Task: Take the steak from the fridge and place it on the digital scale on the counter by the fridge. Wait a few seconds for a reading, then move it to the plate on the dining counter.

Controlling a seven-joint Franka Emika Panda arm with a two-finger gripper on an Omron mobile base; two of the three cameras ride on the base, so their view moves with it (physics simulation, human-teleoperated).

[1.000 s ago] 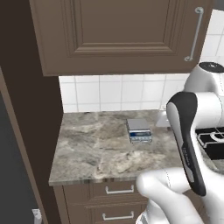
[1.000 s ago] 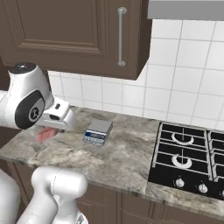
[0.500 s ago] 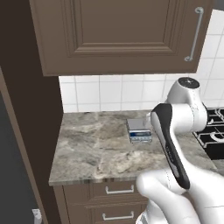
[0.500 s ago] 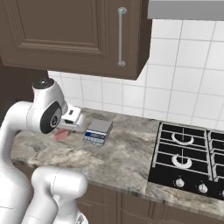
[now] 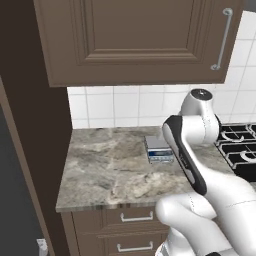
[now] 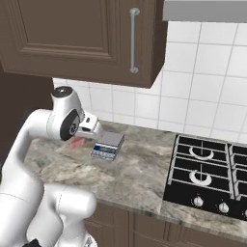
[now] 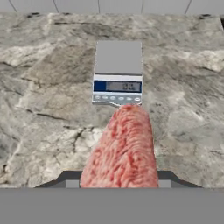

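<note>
A marbled stone counter [image 5: 115,170] spreads out below the claw, running from a dark tall panel on one side to a black gas hob [image 6: 207,178] on the other, with white wall tiles [image 6: 193,106] behind it and a brown wall cabinet [image 5: 135,40] hanging well above the claw. Under the counter top sit brown drawers [image 5: 130,225] with pale bar handles. The white arm [image 6: 43,140] bends over the counter from the base, its elbow hiding the hand in the left base view. The claw [image 6: 79,141] hangs above the stone, clamped tight on the steak [image 7: 122,153], a pinkish-red marbled slab that sticks out ahead of the fingers and reaches toward the scale; in the right base view the meat shows as a red patch just under the hand. The digital scale [image 7: 118,72] lies flat on the counter just ahead of the claw, its grey weighing pad bare, its blue-and-white panel with a small display and a row of buttons turned toward the claw. In the hand view the steak's far tip overlaps the near edge of that panel, though whether meat and scale touch cannot be told.
</note>
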